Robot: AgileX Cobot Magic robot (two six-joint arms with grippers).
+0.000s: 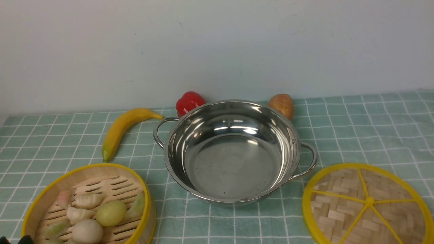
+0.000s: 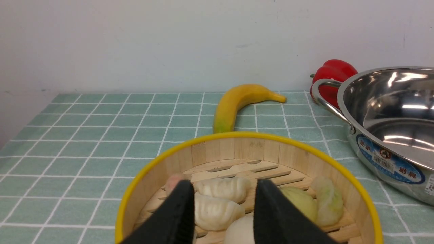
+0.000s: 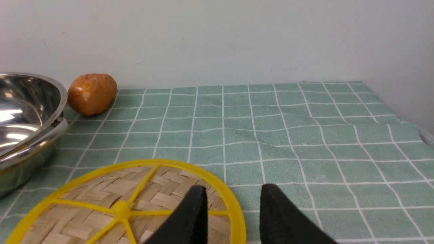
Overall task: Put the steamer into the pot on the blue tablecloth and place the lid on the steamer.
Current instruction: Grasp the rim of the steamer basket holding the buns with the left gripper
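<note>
**Standing apart on the checked cloth: steamer, pot and lid**

The blue tablecloth (image 1: 356,128) is soft, with a thin white grid. At its middle stands the pot (image 1: 234,162), wide, shallow, mirror-bright steel with two looped wire handles. The steamer (image 1: 51,193) sits at the cloth's near left corner. It is a round basket with pale wood walls, a slatted floor and a yellow plastic rim, and it holds pleated dumplings (image 1: 88,200) and smooth round buns (image 1: 110,212). The lid (image 1: 339,203) lies flat at the near right corner, a woven bamboo disc with a yellow rim and spokes. Along the far edge lie a curved banana (image 1: 122,130), a glossy red pepper (image 1: 189,101) and a brown potato (image 1: 281,105), the last two just behind the pot. The left gripper (image 2: 225,183) hovers over the steamer, its black jaws parted and gripping nothing. The right gripper (image 3: 234,188) hangs above the lid's rim, partly open and likewise empty.
</note>
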